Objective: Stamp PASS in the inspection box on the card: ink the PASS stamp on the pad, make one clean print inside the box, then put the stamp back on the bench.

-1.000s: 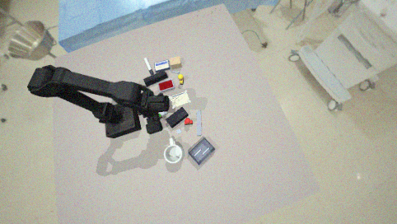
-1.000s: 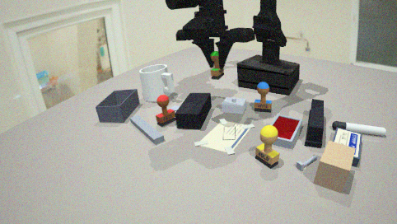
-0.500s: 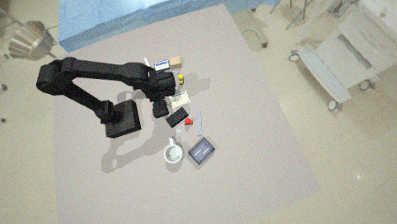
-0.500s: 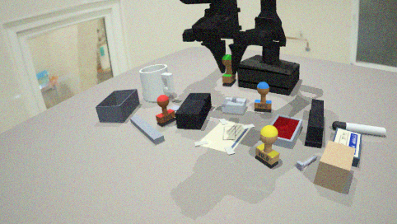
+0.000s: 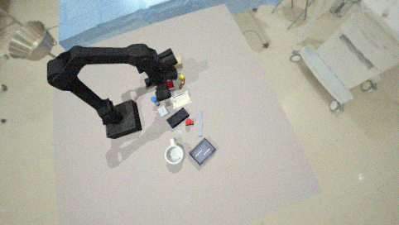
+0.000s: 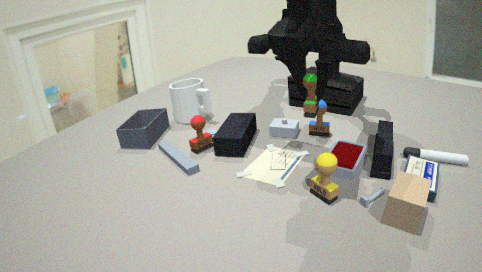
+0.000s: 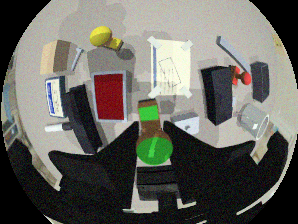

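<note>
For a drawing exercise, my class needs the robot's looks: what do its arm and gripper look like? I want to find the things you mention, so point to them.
The arm (image 5: 108, 55) (image 6: 311, 30) is matte black, with chunky, angular links and rounded joints on a blocky black base (image 5: 134, 124) (image 6: 350, 92). The gripper (image 7: 150, 125) is black too, with two broad fingers tapering to narrow tips. No markings or cables are discernible.

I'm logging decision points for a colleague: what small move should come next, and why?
Probably carry the green-topped stamp sideways until it is above the red ink pad. The end effector grips it upright off the bench, the pad lies uncovered to one side, and the box on the card shows no print.
</note>
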`<move>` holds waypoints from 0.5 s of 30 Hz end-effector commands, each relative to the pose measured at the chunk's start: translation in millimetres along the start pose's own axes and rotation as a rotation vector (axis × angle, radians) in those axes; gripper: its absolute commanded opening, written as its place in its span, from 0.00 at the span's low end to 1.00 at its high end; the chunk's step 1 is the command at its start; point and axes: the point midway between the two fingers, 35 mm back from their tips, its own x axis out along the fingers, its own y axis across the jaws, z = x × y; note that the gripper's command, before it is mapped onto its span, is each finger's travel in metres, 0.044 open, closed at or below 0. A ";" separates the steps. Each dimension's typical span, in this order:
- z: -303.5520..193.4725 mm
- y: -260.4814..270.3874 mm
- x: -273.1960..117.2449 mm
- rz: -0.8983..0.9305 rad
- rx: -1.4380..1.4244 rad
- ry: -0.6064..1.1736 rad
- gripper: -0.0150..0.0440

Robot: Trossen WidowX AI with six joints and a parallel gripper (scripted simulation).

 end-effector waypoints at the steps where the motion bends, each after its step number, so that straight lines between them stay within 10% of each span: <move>1: 3.2 20.7 0.8 0.006 0.006 0.005 0.25; 15: 5.6 64.1 3.7 0.012 0.005 0.007 0.25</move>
